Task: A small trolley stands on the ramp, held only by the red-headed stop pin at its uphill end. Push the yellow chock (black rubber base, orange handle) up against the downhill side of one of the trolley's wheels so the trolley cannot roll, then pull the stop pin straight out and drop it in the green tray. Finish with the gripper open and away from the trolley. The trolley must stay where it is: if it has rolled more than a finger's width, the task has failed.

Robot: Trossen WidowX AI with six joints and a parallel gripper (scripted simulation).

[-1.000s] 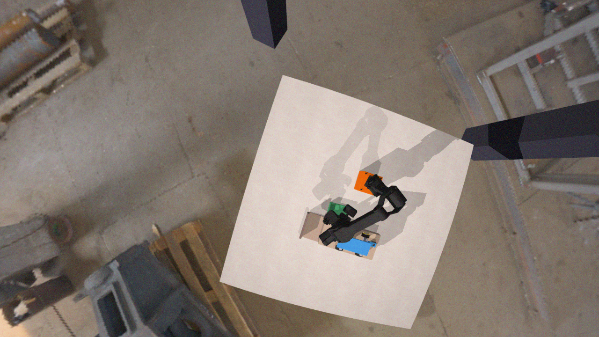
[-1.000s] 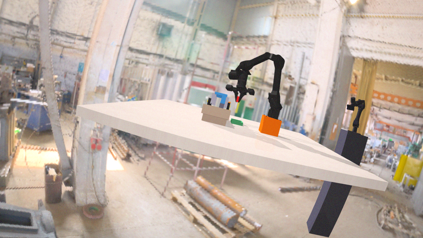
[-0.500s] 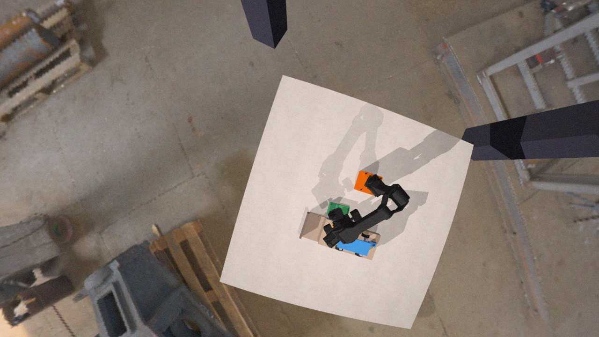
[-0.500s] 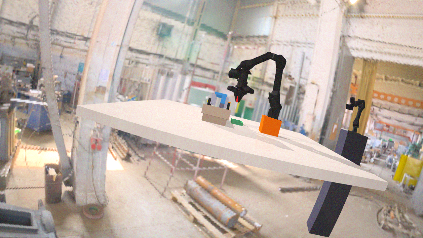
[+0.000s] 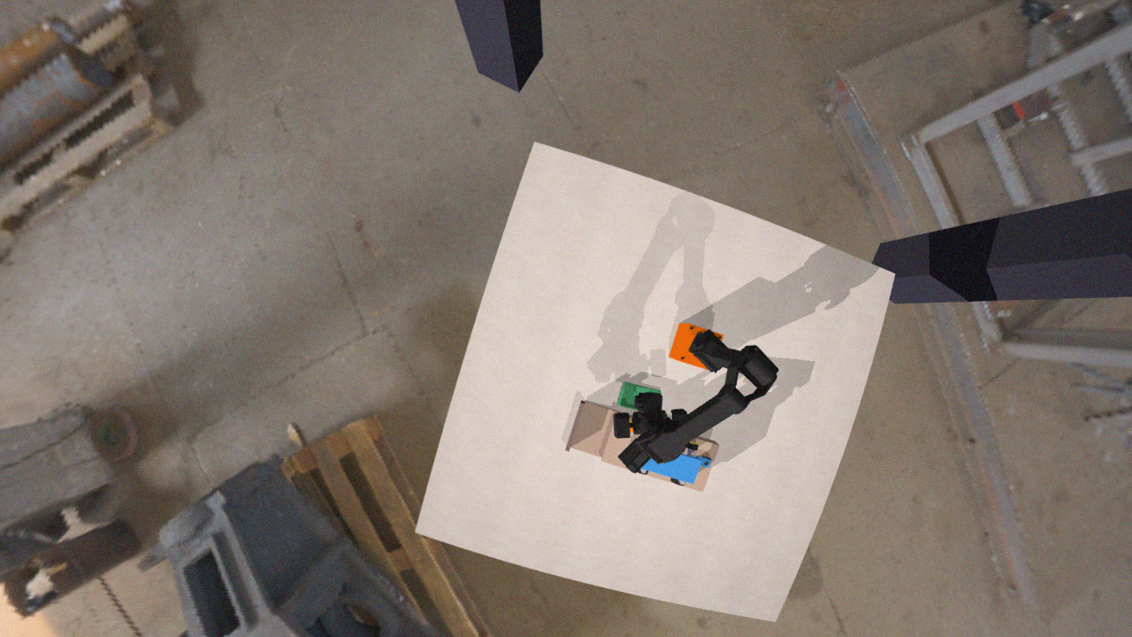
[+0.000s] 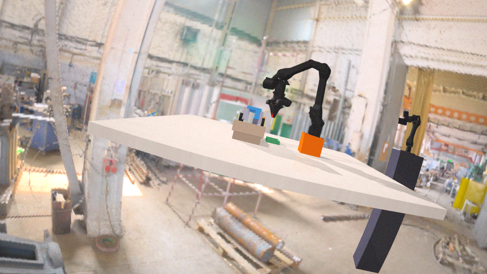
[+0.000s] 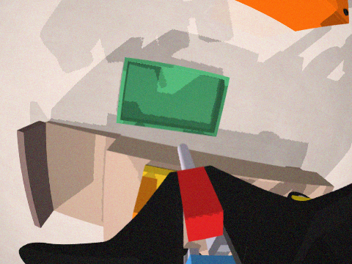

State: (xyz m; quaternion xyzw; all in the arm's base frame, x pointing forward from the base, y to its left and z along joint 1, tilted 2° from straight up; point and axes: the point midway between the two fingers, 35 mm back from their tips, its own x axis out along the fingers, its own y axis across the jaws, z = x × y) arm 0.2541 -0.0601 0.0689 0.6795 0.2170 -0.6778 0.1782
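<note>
My gripper [image 6: 272,116] [image 7: 191,176] is shut on the stop pin's red head [image 7: 201,205]. The pale shaft [image 6: 271,121] [image 7: 185,155] hangs down, clear of the ramp. In the wrist view, its tip appears just short of the green tray [image 5: 626,394] [image 6: 272,140] [image 7: 191,104], which looks empty. The trolley [image 5: 678,469] [image 6: 254,109] [image 7: 210,260] with its blue top stands on the ramp [image 5: 589,427] [image 6: 247,137] [image 7: 70,161]. The yellow chock [image 7: 158,169] with its orange handle stands on the ramp, partly behind a finger. Its contact with the wheel is hidden.
The orange block [image 5: 685,347] [image 6: 311,144] [image 7: 293,12] under the arm's base stands beyond the tray from the ramp. The ramp's raised end wall [image 7: 34,172] is at the left in the wrist view. All stand on the pale table [image 5: 514,317] [image 6: 177,139].
</note>
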